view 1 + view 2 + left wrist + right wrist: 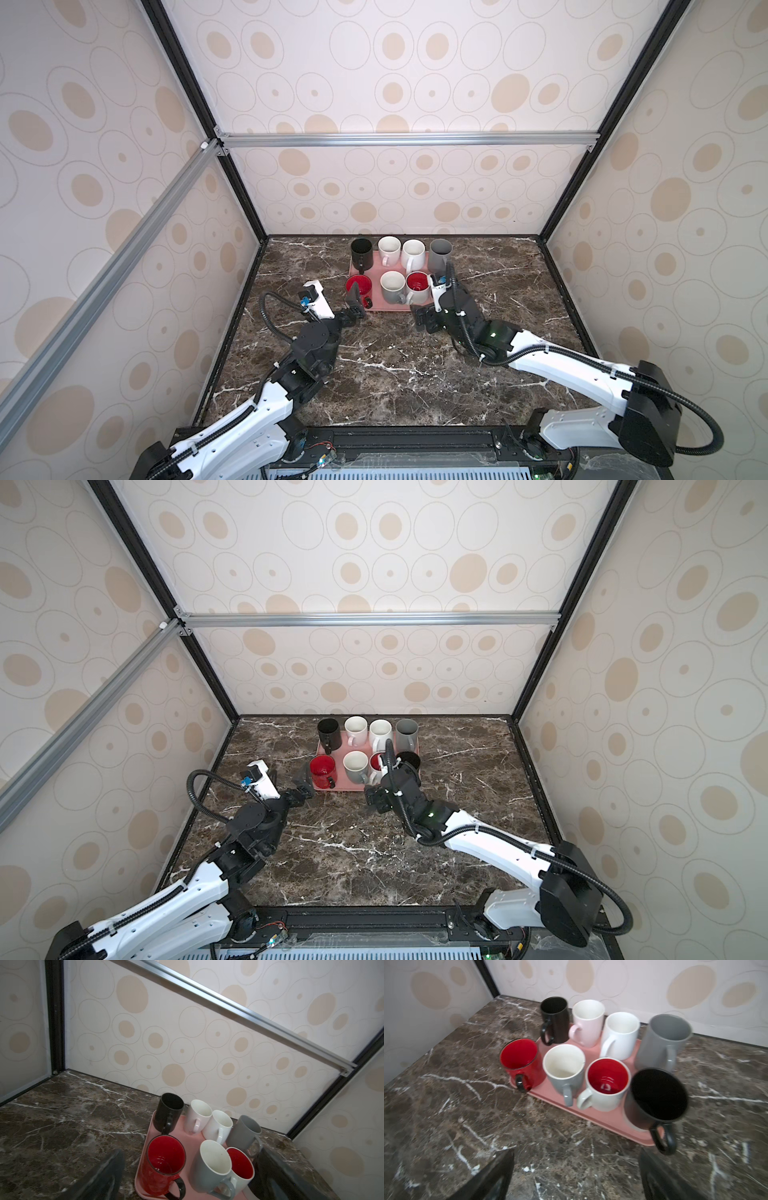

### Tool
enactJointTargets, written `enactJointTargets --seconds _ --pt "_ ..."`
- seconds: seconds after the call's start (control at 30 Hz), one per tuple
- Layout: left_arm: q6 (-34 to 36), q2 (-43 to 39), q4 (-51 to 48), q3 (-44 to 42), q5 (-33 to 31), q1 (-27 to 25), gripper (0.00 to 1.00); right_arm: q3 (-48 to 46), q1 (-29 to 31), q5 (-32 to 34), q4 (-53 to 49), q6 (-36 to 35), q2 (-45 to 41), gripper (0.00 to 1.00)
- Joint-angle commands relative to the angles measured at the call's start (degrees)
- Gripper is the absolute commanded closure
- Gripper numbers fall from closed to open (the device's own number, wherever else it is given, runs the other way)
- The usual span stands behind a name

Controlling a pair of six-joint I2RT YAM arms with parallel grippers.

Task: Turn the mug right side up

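Several mugs stand mouth up on a pink tray [602,1124] at the back of the marble table. A wide black mug [658,1095] sits on the tray's front right corner, handle toward me; in a top view this black mug [408,759] shows just behind the right wrist. My right gripper [575,1159] is open over bare marble just in front of the tray, holding nothing, and shows in both top views [424,318] [376,798]. My left gripper [356,305] [191,1167] is open and empty beside the red mug [164,1159] at the front left.
On the tray also stand a black mug [554,1016], a pink mug [588,1022], a white mug [620,1034] and a grey mug [664,1041] in the back row, and a grey-and-white mug [563,1068] and a red-lined white mug [607,1082] in front. Walls enclose the table on three sides.
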Motion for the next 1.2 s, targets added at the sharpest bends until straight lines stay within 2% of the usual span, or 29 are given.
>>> enactJointTargets --seconds 0.0,0.1,0.2,0.3,0.43,0.53,0.63,0.73,0.83,0.97,1.07,1.17 --pt "5.35 4.86 2.11 4.48 -0.14 3.75 0.01 -2.41 -1.89 7.27 -4.27 2.81 -4.47 0.01" --pt "11.13 9.71 2.96 7.04 -5.26 5.97 0.01 -5.85 -3.77 10.40 -2.85 4.90 -8.37 0.01" --pt "21.10 13.36 7.02 8.10 -9.10 8.30 0.01 -7.78 -6.86 11.94 -3.90 7.38 -11.30 0.01" --pt "25.62 15.47 9.53 7.87 -8.36 13.01 0.01 -7.80 -9.96 12.87 -7.25 9.46 -12.12 0.01" --pt "25.34 18.47 9.54 5.87 -1.01 21.32 0.01 -8.87 -12.26 14.79 -9.17 11.13 -13.10 0.01" --pt "23.85 22.97 5.79 5.96 0.60 25.82 0.01 -9.75 -12.95 17.26 -9.52 10.97 -13.77 0.01" --pt "24.28 27.64 6.72 5.29 -0.48 27.41 0.01 -10.00 -13.74 17.74 -10.05 10.77 -14.17 0.01" --pt "24.73 30.64 15.39 1.33 2.61 28.00 0.01 -10.30 -14.87 17.62 -10.23 10.51 -14.43 0.01" --pt "26.21 34.09 28.74 -4.53 8.06 27.98 0.01 -10.45 -15.92 17.94 -10.16 10.40 -14.83 0.01" --pt "28.36 38.91 41.98 -8.86 8.69 27.86 0.01 -12.49 -16.93 13.71 -5.66 5.59 -16.33 0.01" --pt "26.84 39.12 40.24 -8.14 11.17 29.30 0.01 -14.56 -17.30 12.80 -1.27 2.87 -16.90 0.01" --pt "24.40 39.44 41.37 -9.41 18.44 32.69 0.01 -16.90 -17.61 12.79 4.21 -0.29 -17.23 0.01"
